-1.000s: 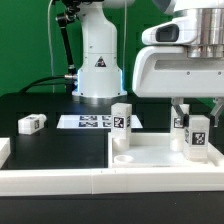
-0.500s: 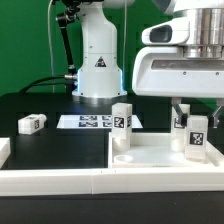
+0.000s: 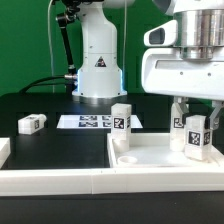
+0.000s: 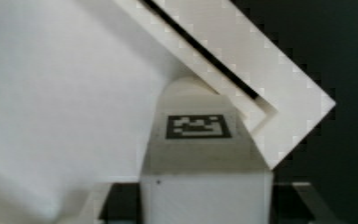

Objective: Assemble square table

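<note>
The white square slab (image 3: 160, 156) lies flat at the exterior view's right, with its raised rim. My gripper (image 3: 196, 122) is shut on an upright white leg (image 3: 197, 138) with a tag, standing it at the slab's right side. In the wrist view the same leg (image 4: 202, 150) fills the gap between my dark fingers (image 4: 123, 200), over the slab's rim (image 4: 247, 60). A second leg (image 3: 121, 122) stands upright at the slab's far left corner. Another tagged leg (image 3: 179, 123) shows just behind the held one. A loose leg (image 3: 31, 123) lies on the black table at the left.
The marker board (image 3: 92, 122) lies flat behind the slab. Long white rail walls run along the front (image 3: 60, 180) and the left edge (image 3: 4, 150). The robot's base (image 3: 97, 60) stands at the back.
My gripper's body has turned in place. The held leg stays at about the same spot on the slab. The slab has shifted slightly.
</note>
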Tool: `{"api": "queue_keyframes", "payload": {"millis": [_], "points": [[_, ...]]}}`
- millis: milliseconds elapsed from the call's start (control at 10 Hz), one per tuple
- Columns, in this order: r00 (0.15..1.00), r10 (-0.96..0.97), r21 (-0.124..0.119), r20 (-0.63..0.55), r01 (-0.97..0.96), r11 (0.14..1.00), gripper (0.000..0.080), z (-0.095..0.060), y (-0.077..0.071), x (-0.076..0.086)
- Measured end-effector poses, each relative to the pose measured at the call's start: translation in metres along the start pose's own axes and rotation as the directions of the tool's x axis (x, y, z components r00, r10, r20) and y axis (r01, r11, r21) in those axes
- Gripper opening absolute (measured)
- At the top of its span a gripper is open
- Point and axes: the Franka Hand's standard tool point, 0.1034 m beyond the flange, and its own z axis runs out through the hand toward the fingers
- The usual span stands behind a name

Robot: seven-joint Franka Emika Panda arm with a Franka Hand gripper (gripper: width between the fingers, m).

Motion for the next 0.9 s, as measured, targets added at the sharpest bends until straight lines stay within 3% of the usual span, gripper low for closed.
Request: {"api": "queue_keyframes", "payload": {"millis": [600, 800, 900], "points": [[0.897, 0.441, 0.007, 0.03, -0.441, 0.897, 0.0291, 0.0006, 0.0014, 0.0043], [0.893, 0.448, 0.006, 0.03, -0.448, 0.894, 0.0515, 0.0007, 0.0011, 0.0035], [0.924, 0.381, 0.0, 0.023, -0.381, 0.925, 0.0515, 0.0013, 0.0009, 0.0001]]}}
